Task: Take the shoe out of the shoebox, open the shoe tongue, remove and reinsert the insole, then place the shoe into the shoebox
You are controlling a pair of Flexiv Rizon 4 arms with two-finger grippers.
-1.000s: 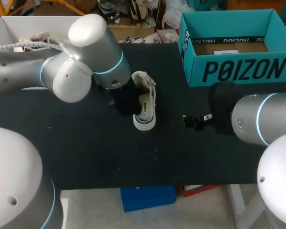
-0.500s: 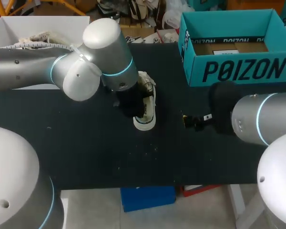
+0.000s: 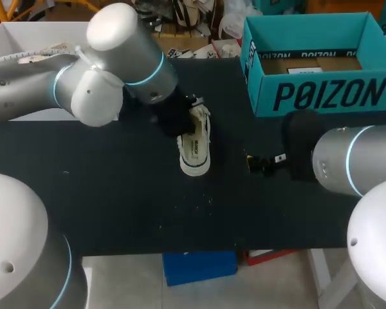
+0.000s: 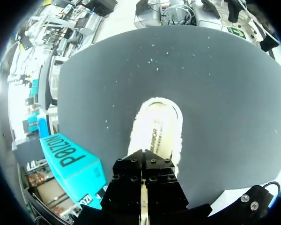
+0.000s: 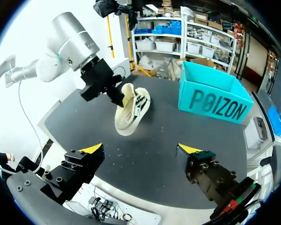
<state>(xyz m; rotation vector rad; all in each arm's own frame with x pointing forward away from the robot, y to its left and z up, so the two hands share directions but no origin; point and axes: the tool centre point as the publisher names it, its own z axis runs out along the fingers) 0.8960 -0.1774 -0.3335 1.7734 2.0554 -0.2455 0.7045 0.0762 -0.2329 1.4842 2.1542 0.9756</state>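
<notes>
My left gripper (image 5: 121, 98) is pinched tight on the upper end of the shoe (image 3: 196, 147), which sits mid-table toward the far edge, well apart from the teal shoebox (image 3: 321, 96) at the table's (image 3: 116, 193) far right corner. The insole (image 4: 155, 133) looks seated inside, so I judge we're at the tongue-and-insole step. Next I'd bring my right gripper (image 5: 140, 149) in from near the table's right edge, fingers spread wide, to steady the shoe.

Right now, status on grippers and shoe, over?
Left gripper at shoe, grip unclear. Right gripper open, empty. Shoe on table, outside shoebox. Nothing between them.
</notes>
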